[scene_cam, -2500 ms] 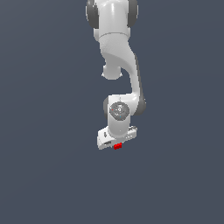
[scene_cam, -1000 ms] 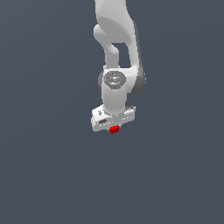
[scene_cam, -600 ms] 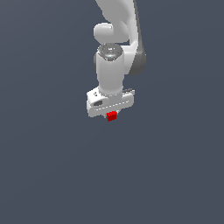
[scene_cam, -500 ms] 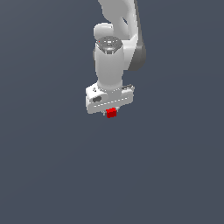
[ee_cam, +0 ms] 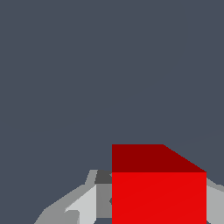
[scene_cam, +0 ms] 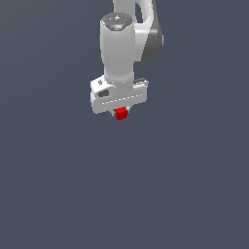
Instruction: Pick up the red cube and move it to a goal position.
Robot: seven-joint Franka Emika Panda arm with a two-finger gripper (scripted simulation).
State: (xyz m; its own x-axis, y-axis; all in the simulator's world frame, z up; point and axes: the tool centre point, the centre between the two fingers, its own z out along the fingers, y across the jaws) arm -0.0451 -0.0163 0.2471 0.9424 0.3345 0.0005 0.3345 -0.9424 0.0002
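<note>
The red cube (scene_cam: 121, 114) is a tiny bright red block held just under the white gripper (scene_cam: 120, 113), which hangs from the white arm above the plain grey floor. The fingers are mostly hidden behind the gripper body in the exterior view. In the wrist view the red cube (ee_cam: 158, 188) fills the space between the two grey fingers (ee_cam: 78, 205), which press on its sides. The gripper is shut on the cube and holds it off the floor.
A plain dark grey surface (scene_cam: 185, 185) fills both views. No other objects, containers or edges show.
The arm has risen with the red cube in the gripper, moving up the exterior view. The wrist has turned a little. The cube stays held.
</note>
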